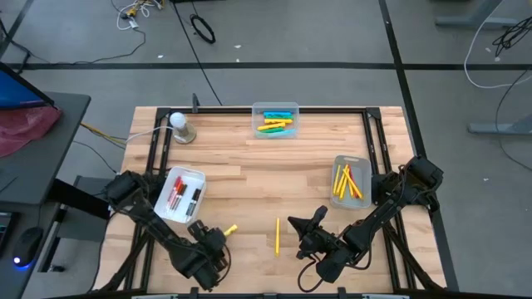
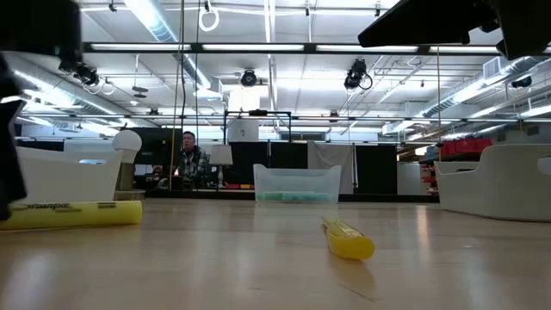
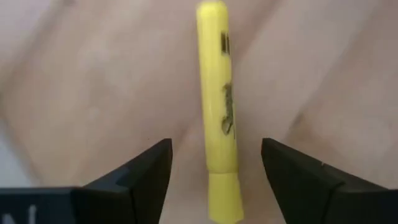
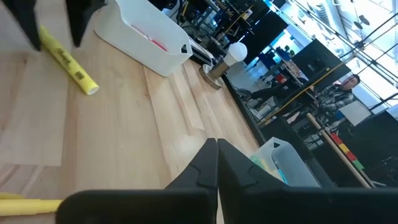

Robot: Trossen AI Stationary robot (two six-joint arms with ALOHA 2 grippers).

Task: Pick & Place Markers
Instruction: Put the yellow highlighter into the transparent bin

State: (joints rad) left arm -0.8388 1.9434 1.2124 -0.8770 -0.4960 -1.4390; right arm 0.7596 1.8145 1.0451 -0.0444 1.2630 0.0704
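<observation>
Left tool straddles the yellow highlighter

Our left tool stands spread around the yellow highlighter lying on the bench; closing off-centre could roll it away. Right tool, pressed together, waits beyond the slim yellow marker.

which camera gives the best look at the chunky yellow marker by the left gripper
Left wrist view: the yellow marker fills the frame between the open left gripper. High view shows a speck, low view its side, right wrist view its length.
</observation>
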